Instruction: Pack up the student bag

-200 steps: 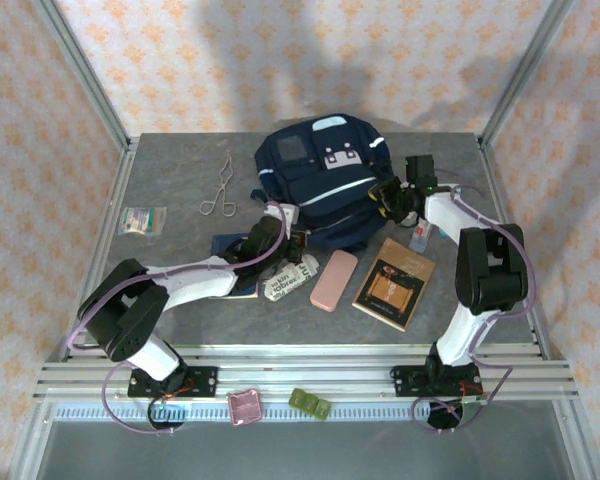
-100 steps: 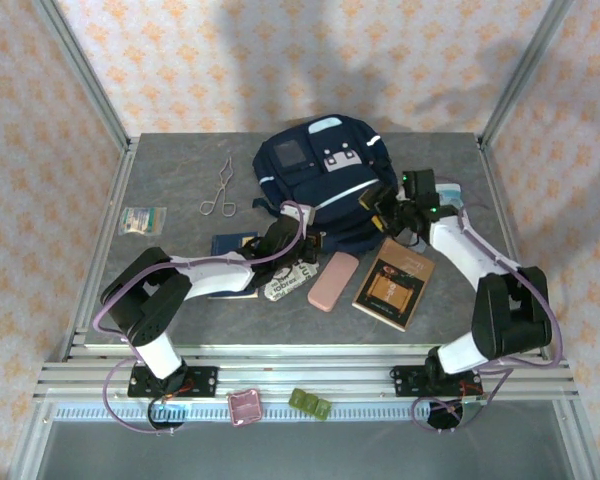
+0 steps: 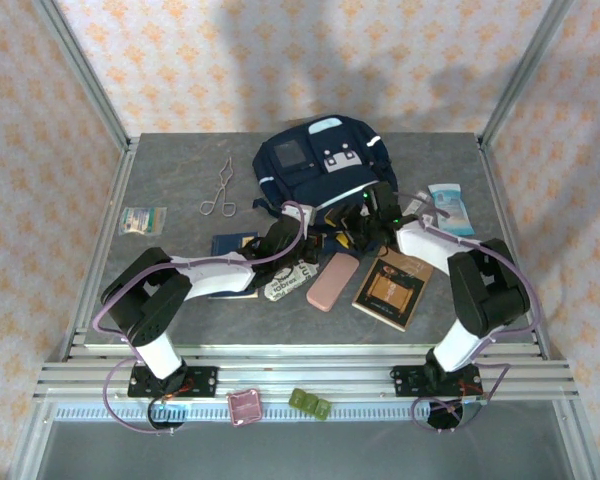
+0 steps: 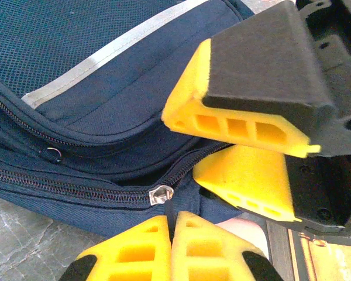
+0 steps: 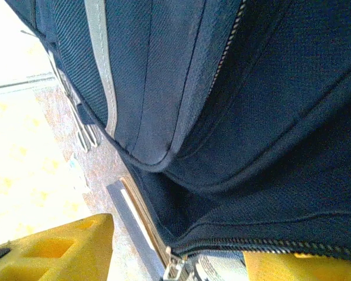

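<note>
The student bag (image 3: 318, 180), navy with grey stripes, lies at the back middle of the table. At its near edge my left gripper (image 3: 302, 240) is shut on the dark pull of the bag's zipper. In the left wrist view the silver slider (image 4: 159, 194) sits just above the closed gripper (image 4: 171, 219). My right gripper (image 3: 358, 222) stands open right beside it, at the same edge of the bag. Its yellow fingers (image 4: 240, 120) hang over the zipper in the left wrist view. In the right wrist view the right gripper (image 5: 178, 237) straddles the bag's lower seam and the slider (image 5: 174, 269).
In front of the bag lie a pink case (image 3: 334, 281), a brown book (image 3: 393, 288), a white printed packet (image 3: 288, 280) and a blue booklet (image 3: 230, 244). Metal tongs (image 3: 218, 190) and a green packet (image 3: 142, 220) lie to the left, a light-blue pack (image 3: 450, 208) to the right.
My right gripper swung left from the bag's right side to its near edge, beside the left gripper, uncovering the light-blue pack. The left gripper stays shut at the zipper.
</note>
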